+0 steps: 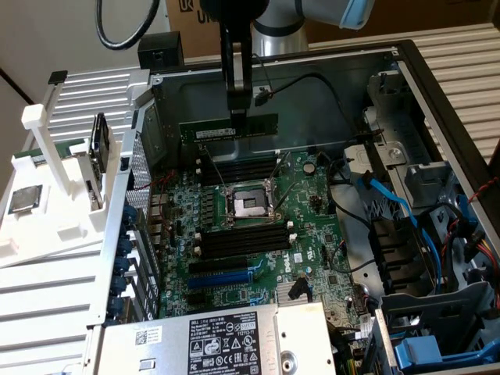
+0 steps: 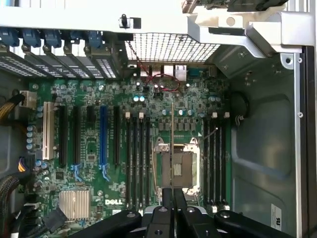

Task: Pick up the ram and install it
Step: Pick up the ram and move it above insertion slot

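One end effector [image 1: 237, 116] pinching the ram [image 1: 215, 133] above motherboard [image 1: 266, 269], black slots [image 1: 242, 238] and processor socket [image 1: 246, 205] beneath, cables [image 1: 388, 191] nearby

White DELL lettering, clear as day, on the green motherboard [image 2: 89, 148], right by its finned silver heatsink [image 2: 74, 204]. In the exterior view, the same DELL logo sits on that board, turned sideways. The grey metal power supply box [image 1: 305, 336] wears a black-and-white label [image 1: 223, 348] with DELL at its top corner; the rest is fine print I can't read. Brown cardboard box [image 1: 178, 19] behind the case shows a big dark "U", cut off. The long thin green ram [image 1: 230, 131] I'm holding has a white label [image 1: 215, 133], unreadable.
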